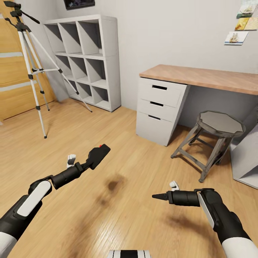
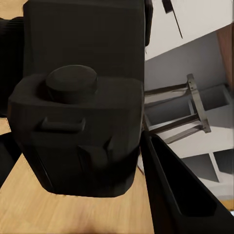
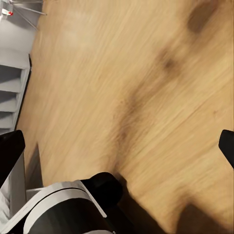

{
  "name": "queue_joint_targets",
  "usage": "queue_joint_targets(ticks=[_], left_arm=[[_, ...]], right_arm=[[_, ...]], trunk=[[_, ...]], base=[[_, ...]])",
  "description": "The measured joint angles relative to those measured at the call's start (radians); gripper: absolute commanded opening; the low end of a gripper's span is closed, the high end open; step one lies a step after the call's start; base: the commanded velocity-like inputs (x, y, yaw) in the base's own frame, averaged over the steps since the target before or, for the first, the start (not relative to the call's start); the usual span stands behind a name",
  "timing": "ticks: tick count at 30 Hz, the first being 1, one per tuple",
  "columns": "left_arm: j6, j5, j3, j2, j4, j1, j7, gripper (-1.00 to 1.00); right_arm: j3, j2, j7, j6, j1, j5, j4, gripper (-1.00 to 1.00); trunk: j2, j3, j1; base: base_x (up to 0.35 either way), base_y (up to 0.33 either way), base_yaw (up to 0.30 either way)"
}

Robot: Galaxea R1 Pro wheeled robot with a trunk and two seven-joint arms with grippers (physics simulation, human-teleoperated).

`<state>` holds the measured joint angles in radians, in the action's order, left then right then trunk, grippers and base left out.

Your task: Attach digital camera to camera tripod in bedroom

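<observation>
Digital camera [image 1: 98, 156]: matte black, red dot on top, clenched in the left gripper [image 1: 94, 160] and carried above the plank floor [image 1: 118, 215], well apart from the camera tripod [image 1: 30, 68]. In the left wrist view the camera body [image 2: 78, 136] sat against one dark finger [image 2: 180, 190].

Camera tripod: upright on the floor just beside the white cube shelving [image 1: 86, 59], in front of the oak door [image 1: 14, 79]; black head, pan handle on top.

Right gripper [image 1: 157, 196]: empty, fingers spread wide open, held low over the floor, on the far side from the tripod.

Desk [image 1: 200, 77]: wooden top, white drawers, further from the tripod than the shelving; grey stool [image 1: 211, 139] just beside it.
</observation>
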<state>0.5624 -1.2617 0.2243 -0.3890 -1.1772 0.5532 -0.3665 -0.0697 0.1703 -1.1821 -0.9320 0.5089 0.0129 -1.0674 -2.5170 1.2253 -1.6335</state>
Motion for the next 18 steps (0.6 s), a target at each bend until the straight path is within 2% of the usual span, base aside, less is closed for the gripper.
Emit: queue_joint_targets(ticks=[18], left_arm=[[-0.001,0.022,0.000,0.000,-0.002,0.000,0.000,-1.00]], right_arm=[[0.001,0.000,-0.001,-0.002,0.000,0.001,0.001,1.00]], trunk=[[0.004,-0.070,0.008]], base=[[0.000,0.000,0.000]])
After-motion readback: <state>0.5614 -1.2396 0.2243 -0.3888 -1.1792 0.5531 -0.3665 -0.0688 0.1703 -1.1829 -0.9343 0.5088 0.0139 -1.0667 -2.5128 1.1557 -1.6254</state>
